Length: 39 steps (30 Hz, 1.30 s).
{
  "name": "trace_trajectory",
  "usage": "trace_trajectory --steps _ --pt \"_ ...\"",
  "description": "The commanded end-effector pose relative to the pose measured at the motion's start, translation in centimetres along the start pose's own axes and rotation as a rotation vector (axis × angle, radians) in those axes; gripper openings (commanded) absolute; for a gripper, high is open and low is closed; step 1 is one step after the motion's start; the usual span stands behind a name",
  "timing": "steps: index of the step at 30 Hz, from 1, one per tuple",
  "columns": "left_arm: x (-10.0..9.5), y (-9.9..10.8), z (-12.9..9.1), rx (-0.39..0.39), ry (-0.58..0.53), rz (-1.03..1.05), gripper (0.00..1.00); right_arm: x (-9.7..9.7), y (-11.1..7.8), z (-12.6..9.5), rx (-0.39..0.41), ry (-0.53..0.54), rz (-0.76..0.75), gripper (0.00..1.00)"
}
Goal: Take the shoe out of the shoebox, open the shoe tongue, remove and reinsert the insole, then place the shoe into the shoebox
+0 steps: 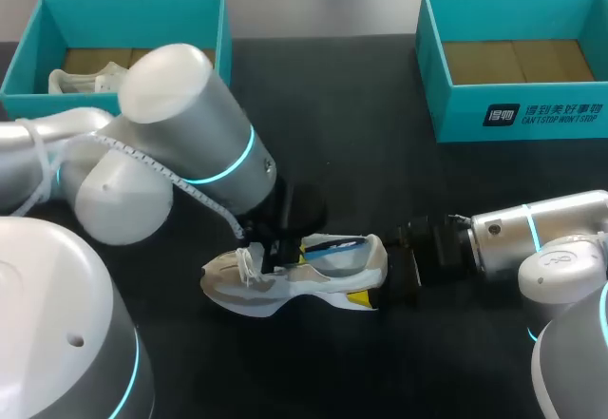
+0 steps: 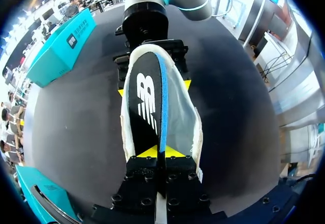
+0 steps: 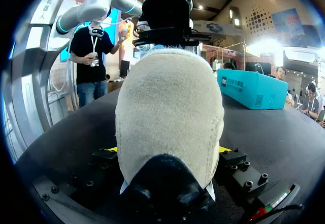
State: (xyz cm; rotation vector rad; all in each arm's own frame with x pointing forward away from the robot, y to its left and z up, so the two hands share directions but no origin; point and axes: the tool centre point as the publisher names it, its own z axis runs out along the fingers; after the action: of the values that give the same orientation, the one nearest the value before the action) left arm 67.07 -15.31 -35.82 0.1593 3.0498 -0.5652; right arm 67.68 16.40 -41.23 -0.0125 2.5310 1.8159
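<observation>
Left fingers (image 2: 143, 153) pinching the insole (image 2: 144, 97) could buckle it if right fingers (image 3: 229, 157), clamping the shoe (image 1: 285, 291) at its 3-o'clock heel, slip.

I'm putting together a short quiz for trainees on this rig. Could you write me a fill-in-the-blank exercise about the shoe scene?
1. The right gripper is shut on the shoe at its ____ end.
2. The left gripper pinches the black insole, which has a ____ edge.
3. The second shoe lies in the shoebox on the robot's ____ side.

Missing words: heel; blue; left.
</observation>
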Motion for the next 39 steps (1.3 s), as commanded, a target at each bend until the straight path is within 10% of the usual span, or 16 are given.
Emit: trace_trajectory --steps 1,39 --pt "0.3 0.8 -0.2 0.062 -0.015 -0.01 0.0 0.1 0.1 0.1 0.006 0.0 0.0 0.0" --pt "-1.9 -6.9 -1.2 0.149 -0.135 -0.021 0.0 0.1 0.1 0.1 0.006 0.0 0.0 0.0"
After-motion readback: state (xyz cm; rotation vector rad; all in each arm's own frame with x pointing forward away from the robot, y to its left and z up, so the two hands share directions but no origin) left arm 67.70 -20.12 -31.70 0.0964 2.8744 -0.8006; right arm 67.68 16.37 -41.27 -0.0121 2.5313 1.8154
